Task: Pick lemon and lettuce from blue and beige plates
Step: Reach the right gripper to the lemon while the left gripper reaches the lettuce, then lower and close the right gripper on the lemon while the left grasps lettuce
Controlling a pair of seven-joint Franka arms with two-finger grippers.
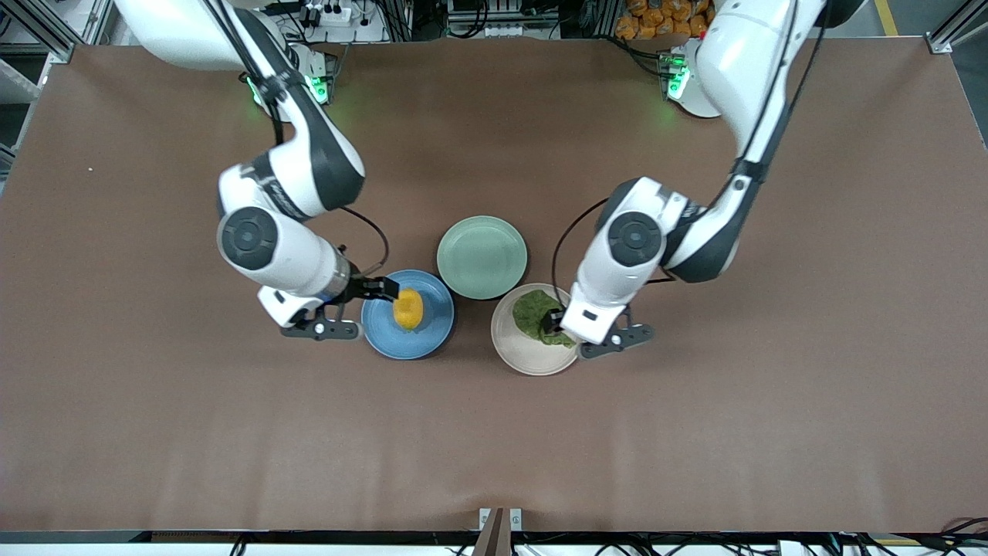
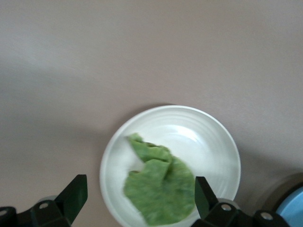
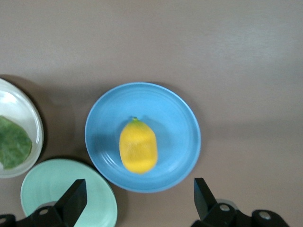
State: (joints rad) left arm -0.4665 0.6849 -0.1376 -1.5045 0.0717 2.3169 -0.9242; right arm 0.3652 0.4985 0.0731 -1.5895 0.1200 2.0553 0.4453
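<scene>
The lemon (image 1: 408,309) lies on the blue plate (image 1: 432,333). The lettuce (image 1: 536,310) lies on the beige plate (image 1: 526,357), beside the blue plate toward the left arm's end. My right gripper (image 1: 384,289) is open and empty, above the blue plate's edge. In the right wrist view the lemon (image 3: 138,147) lies on the blue plate (image 3: 177,123), ahead of the open right gripper (image 3: 138,198). My left gripper (image 1: 552,320) is open and empty over the lettuce. In the left wrist view the leaf (image 2: 161,189) lies on the beige plate (image 2: 213,137) between the spread fingers (image 2: 75,195).
An empty mint-green plate (image 1: 482,256) sits farther from the front camera, touching the gap between the two plates; it also shows in the right wrist view (image 3: 52,189). Brown table (image 1: 494,432) surrounds the plates.
</scene>
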